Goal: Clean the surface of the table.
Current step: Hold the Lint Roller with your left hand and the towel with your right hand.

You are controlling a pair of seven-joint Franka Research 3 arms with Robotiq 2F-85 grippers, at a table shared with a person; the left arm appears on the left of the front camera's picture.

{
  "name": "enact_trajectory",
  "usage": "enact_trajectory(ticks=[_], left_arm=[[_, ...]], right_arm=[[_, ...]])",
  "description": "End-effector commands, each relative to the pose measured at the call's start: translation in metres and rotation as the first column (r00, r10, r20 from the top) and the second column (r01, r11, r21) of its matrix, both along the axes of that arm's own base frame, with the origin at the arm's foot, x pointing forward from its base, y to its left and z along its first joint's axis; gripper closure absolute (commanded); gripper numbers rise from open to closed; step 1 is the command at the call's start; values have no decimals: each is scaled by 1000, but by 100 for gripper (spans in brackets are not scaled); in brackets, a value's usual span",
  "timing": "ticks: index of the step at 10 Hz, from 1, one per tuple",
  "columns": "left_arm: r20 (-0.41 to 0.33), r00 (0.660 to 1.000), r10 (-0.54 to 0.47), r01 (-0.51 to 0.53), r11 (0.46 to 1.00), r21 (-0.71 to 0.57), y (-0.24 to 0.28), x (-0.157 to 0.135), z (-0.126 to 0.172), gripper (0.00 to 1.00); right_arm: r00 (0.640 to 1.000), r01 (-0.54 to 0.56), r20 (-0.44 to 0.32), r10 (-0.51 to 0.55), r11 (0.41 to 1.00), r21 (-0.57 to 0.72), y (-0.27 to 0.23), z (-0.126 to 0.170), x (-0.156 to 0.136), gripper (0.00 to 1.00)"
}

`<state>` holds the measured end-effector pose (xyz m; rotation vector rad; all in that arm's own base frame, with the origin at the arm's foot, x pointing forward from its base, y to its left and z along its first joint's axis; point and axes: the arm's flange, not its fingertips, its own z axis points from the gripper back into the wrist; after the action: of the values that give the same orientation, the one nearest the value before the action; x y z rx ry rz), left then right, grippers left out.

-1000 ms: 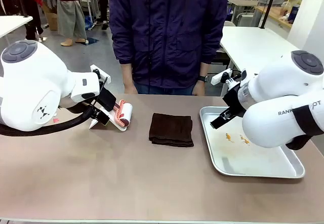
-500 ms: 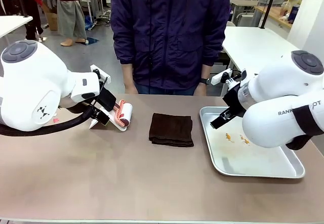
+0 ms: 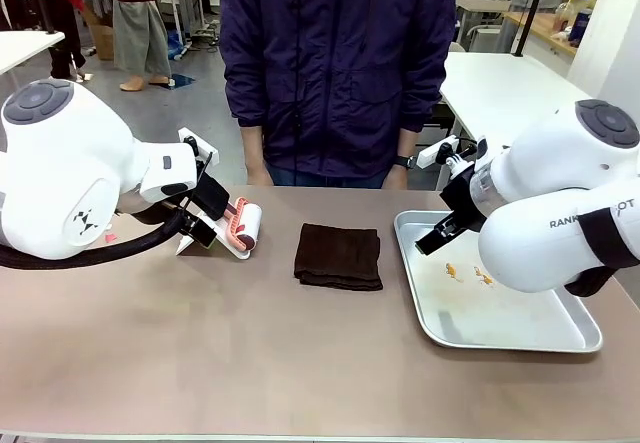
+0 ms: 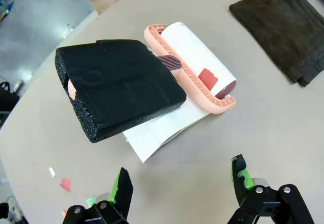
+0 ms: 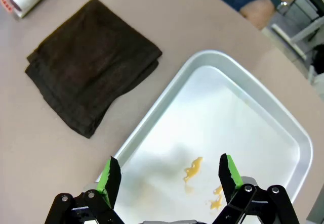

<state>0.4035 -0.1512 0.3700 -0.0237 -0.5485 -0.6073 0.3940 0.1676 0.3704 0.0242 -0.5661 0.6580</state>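
Left gripper [image 4: 180, 177] and right gripper [image 5: 170, 169] stay open, unmoved.

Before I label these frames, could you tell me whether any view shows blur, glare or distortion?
Front view: sharp and evenly lit, only soft shadows beside the cloth. Left wrist view: sharp, but the wide lens bends the edge of the table. Right wrist view: sharp; the tray shows soft grey reflections, no hard glare.
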Motion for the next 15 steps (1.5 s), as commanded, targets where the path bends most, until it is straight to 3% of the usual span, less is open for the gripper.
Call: enact_trajectory(ticks=[1, 6, 7, 9, 10, 11, 12, 13, 15], left_arm=[[0, 1000, -1, 1, 1000, 0, 0, 0, 0, 0], [0, 1000, -1, 1, 1000, 0, 0, 0, 0, 0], [0, 1000, 0, 0, 1000, 0, 0, 0, 0, 0], [-91, 996, 6, -11, 998, -59, 5, -16, 23, 0], [-142, 989, 44, -56, 995, -80, 7, -25, 39, 0], [-222, 964, 149, -168, 983, -73, 11, -33, 55, 0], [-252, 957, 142, -176, 978, -117, 15, -44, 70, 0], [-281, 950, 137, -192, 965, -180, 24, -53, 86, 0], [-313, 948, 50, -183, 894, -410, 64, -69, 119, 0]], right_arm=[[1000, 0, 0, 0, 1000, 1, 0, 0, 0, 0], [1000, 0, 0, 0, 1000, 0, 0, 0, 0, 0], [999, 7, -44, -7, 1000, 0, -1, 2, -3, 0], [988, 57, -145, -50, 997, 47, -6, 15, -13, 0], [973, 114, -209, -95, 990, 80, -11, 27, -20, 0], [944, 195, -293, -153, 974, 118, -19, 40, -26, 0], [916, 263, -355, -188, 948, 178, -29, 52, -32, 0], [892, 308, -410, -191, 920, 241, -41, 63, -40, 0], [874, 316, -482, -65, 829, 461, -79, 82, -66, 0]])
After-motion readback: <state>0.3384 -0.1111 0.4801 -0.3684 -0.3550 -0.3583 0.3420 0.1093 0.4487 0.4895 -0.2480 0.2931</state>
